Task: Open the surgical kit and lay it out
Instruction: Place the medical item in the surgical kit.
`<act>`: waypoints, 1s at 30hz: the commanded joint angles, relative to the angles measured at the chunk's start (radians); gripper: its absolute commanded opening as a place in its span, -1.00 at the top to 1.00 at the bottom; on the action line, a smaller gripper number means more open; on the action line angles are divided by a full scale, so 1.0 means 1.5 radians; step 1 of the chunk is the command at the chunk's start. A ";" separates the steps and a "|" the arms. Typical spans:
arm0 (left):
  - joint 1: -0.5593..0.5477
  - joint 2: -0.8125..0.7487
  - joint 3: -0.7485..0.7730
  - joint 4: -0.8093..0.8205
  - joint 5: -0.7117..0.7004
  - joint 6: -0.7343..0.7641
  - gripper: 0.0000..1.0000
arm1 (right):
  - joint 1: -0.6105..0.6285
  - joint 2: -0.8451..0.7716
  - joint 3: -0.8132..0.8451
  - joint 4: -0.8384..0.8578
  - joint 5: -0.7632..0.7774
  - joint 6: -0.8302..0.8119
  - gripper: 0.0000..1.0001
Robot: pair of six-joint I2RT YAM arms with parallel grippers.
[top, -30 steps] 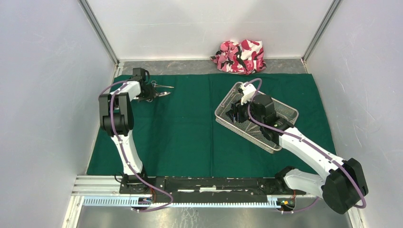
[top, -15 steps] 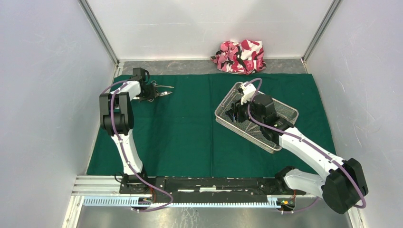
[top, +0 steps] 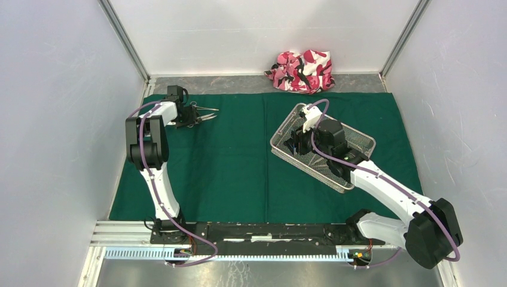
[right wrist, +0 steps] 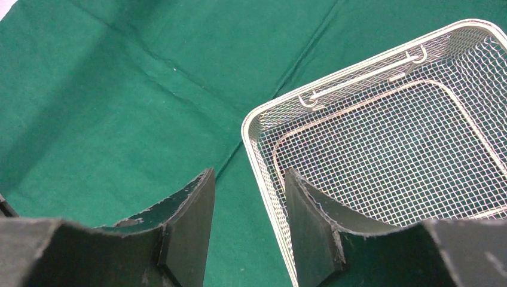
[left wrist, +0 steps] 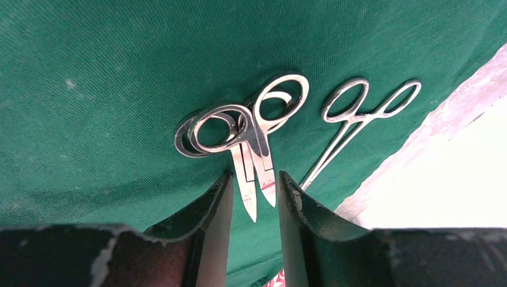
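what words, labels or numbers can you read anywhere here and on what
None: no readable text, label or number shows on the scissors, the forceps, the mesh tray, the green drape or the camouflage bundle.

Left gripper (left wrist: 254,175) at bottom of view, low over the green cloth (left wrist: 107,89). Jaws parted, narrow gap, dark fingers (left wrist: 209,224) worn pale along the edges. Scissors (left wrist: 242,134) lie flat on the cloth, finger rings away from the camera, blades pointing in toward the gap. Blade tips sit between the two fingertips; cannot tell if they touch. More than two rings overlap there, maybe two pairs stacked. Forceps (left wrist: 344,122) just beside the scissors on the right, not touching, rings far, shaft angled down toward the right-hand finger. Cloth edge runs diagonally at right, with a grey strip of bench (left wrist: 457,89) past it.
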 commanded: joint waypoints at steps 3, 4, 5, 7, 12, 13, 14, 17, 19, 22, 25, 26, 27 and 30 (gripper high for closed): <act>0.000 0.005 0.010 -0.022 -0.001 -0.001 0.17 | -0.003 -0.003 -0.003 0.030 -0.010 0.006 -0.04; 0.000 -0.001 0.010 -0.022 0.000 0.004 0.15 | -0.003 -0.004 -0.002 0.030 -0.011 0.006 -0.04; 0.000 -0.007 0.009 -0.022 -0.001 0.012 0.12 | -0.002 -0.004 -0.002 0.029 -0.012 0.007 -0.04; 0.000 -0.027 0.008 -0.022 -0.001 0.033 0.01 | -0.003 -0.007 0.000 0.026 -0.014 0.008 -0.04; -0.002 -0.117 -0.028 -0.020 0.000 0.095 -0.26 | -0.002 -0.014 0.006 0.016 -0.012 0.008 -0.06; -0.002 -0.129 -0.041 -0.016 0.002 0.107 -0.28 | -0.003 -0.014 0.009 0.012 -0.011 0.008 -0.06; -0.002 -0.150 -0.054 -0.016 0.006 0.120 -0.29 | -0.003 -0.017 0.013 0.006 -0.009 0.007 -0.06; -0.003 -0.223 -0.100 -0.008 0.023 0.167 -0.32 | -0.003 -0.022 0.018 -0.004 -0.003 0.007 -0.07; -0.015 -0.276 -0.138 0.008 0.024 0.208 -0.34 | -0.002 -0.027 0.022 -0.029 0.008 0.006 -0.07; -0.067 -0.356 -0.183 0.051 -0.010 0.320 -0.43 | -0.003 -0.041 0.025 -0.072 0.064 -0.006 -0.13; -0.144 -0.434 -0.218 0.114 -0.055 0.459 -0.81 | -0.004 -0.051 0.027 -0.140 0.159 -0.034 -0.22; -0.171 -0.457 -0.233 0.145 -0.058 0.500 -0.83 | -0.007 -0.050 0.032 -0.170 0.196 -0.040 -0.27; -0.186 -0.482 -0.249 0.183 -0.053 0.538 -0.83 | -0.013 -0.048 0.040 -0.202 0.227 -0.038 -0.30; -0.196 -0.538 -0.291 0.263 0.025 0.631 -0.83 | -0.062 -0.028 0.073 -0.293 0.279 0.016 -0.35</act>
